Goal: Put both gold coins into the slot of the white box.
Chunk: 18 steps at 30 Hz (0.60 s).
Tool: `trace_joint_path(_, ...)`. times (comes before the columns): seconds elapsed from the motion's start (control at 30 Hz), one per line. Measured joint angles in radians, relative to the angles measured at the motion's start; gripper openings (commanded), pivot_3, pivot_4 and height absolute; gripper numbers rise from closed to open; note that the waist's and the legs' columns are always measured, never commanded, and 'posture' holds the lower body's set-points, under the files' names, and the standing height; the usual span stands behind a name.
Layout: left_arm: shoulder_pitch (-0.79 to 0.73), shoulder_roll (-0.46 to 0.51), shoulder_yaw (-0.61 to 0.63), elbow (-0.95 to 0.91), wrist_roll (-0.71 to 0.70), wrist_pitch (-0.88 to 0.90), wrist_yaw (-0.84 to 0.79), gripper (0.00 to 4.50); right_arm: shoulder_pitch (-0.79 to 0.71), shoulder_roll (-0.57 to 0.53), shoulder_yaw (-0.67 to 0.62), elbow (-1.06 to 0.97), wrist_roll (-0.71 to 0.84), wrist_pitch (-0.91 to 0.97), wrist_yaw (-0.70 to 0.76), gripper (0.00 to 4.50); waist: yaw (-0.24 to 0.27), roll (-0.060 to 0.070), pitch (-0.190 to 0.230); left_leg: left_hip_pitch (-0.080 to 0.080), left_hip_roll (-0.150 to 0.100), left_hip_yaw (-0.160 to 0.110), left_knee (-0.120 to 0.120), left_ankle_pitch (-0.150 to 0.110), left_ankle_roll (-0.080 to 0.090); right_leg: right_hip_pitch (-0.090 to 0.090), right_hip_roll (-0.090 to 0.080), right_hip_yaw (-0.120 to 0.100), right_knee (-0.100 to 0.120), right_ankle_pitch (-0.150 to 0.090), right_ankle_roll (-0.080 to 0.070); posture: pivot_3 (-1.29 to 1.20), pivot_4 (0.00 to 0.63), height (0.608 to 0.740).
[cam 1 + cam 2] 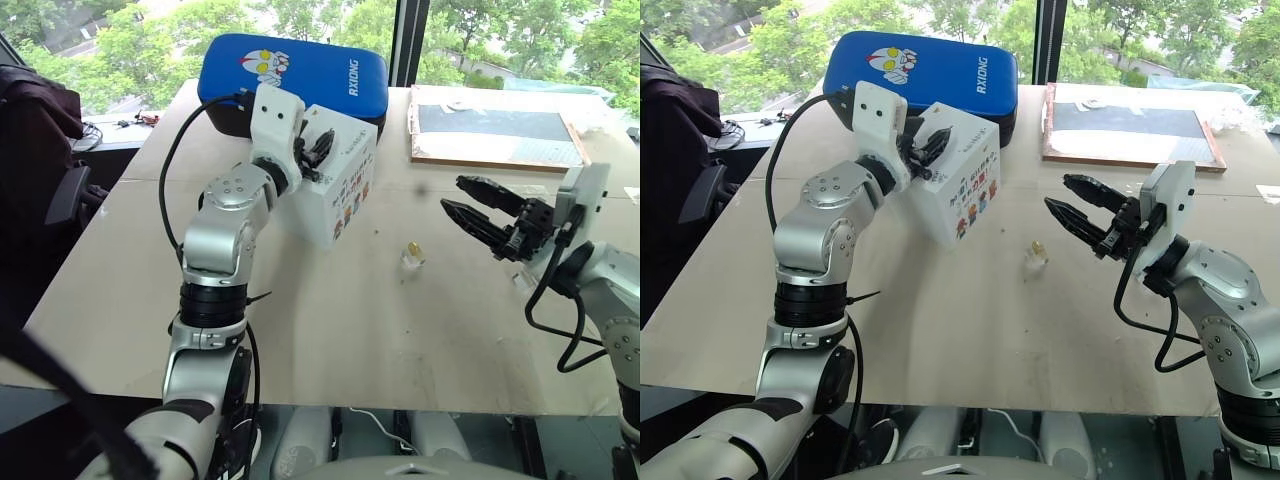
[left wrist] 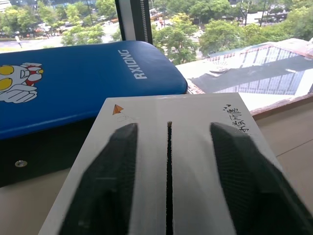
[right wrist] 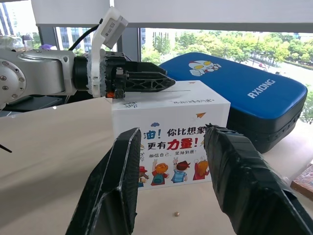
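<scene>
White box [image 1: 340,185] sits upper centre with the left gripper [image 2: 168,186] spread empty astride its slot [image 2: 169,181], so 1 coin seems just dropped; the right gripper [image 1: 478,218], parted and empty, must next fetch the gold coin [image 1: 413,249] at mid-frame.

"RXIONG" on blue padded case [image 2: 88,68]; "力量" on white box [image 3: 171,142]

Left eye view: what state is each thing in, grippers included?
left gripper: open, empty, over the box top, one finger on each side of the slot
right gripper: open, empty, above the table
white box: upright
slot: unblocked
gold coin: out on the table, seemingly on a clear block
blue case: closed, flat
</scene>
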Motion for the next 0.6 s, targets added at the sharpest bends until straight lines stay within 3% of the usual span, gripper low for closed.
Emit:
trace_joint_path(0.23,0.001,0.000,0.002,0.020,0.000,-0.043,0.001,4.14,0.009,-0.006,0.000,0.000,-0.009,0.000,0.010,2.22,0.001,0.000,0.000,0.000,0.000,0.000,0.000,0.000,0.000,0.000,0.000,0.000,0.000,0.000,0.000,0.00,0.150,0.740)
trace_joint_path(0.33,0.012,-0.001,0.028,0.034,-0.033,-0.107,-0.029,4.14,0.051,-0.063,0.030,0.000,-0.088,0.006,0.016,2.22,0.000,0.000,0.000,-0.001,0.000,0.000,0.000,0.000,0.000,0.000,-0.001,0.000,-0.001,0.000,0.000,0.00,0.150,0.740)
trace_joint_path(0.53,0.068,0.038,0.092,-0.015,-0.247,-0.121,-0.248,4.14,0.071,-0.024,0.192,0.045,-0.284,0.030,-0.062,2.22,-0.005,-0.004,0.003,-0.005,0.002,0.001,-0.001,0.002,-0.004,-0.006,-0.001,0.001,0.000,0.000,0.000,0.00,0.150,0.740)
trace_joint_path(0.6,0.111,0.131,0.103,-0.096,-0.374,-0.059,-0.387,4.14,0.054,0.061,0.254,0.096,-0.338,0.057,-0.121,2.22,-0.012,-0.005,0.004,-0.006,0.002,0.001,-0.002,0.003,-0.006,-0.008,-0.001,0.001,0.000,0.000,-0.001,0.00,0.150,0.740)
